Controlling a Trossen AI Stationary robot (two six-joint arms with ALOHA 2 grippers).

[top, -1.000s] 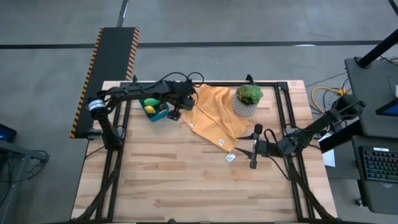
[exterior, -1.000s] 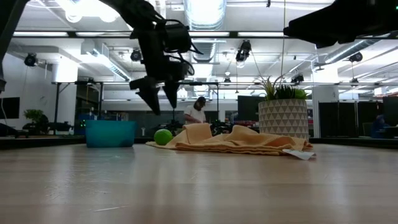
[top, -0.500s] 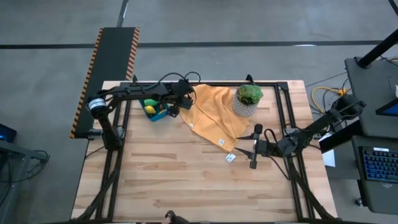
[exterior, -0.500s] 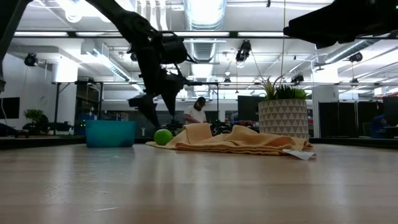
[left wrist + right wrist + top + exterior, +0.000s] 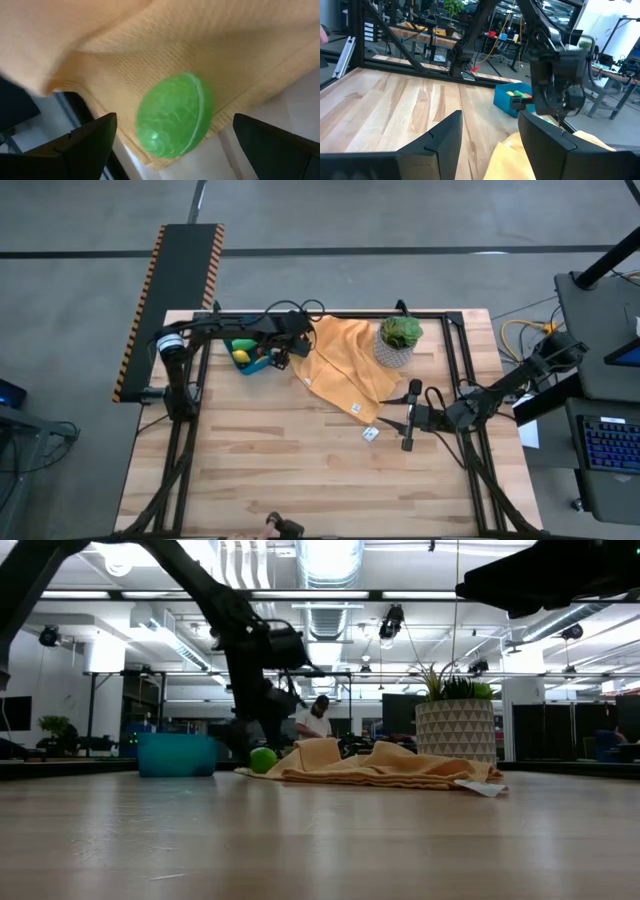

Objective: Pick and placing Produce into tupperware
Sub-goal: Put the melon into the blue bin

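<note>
The left hand (image 5: 284, 356) hangs low at the far left of the counter (image 5: 300, 470), fingers spread wide on either side of a green ball of produce (image 5: 174, 115) that lies on the left edge of the orange-yellow cloth (image 5: 345, 365). Just to its left sits the blue tupperware (image 5: 250, 357) with yellow and green produce inside. The right hand (image 5: 408, 422), fingers parted and empty, waits at the right of the counter, near the potted plant (image 5: 398, 340).

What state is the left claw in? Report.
Open: left claw fingers stand wide on either side of the green ball, which lies on the cloth.
</note>
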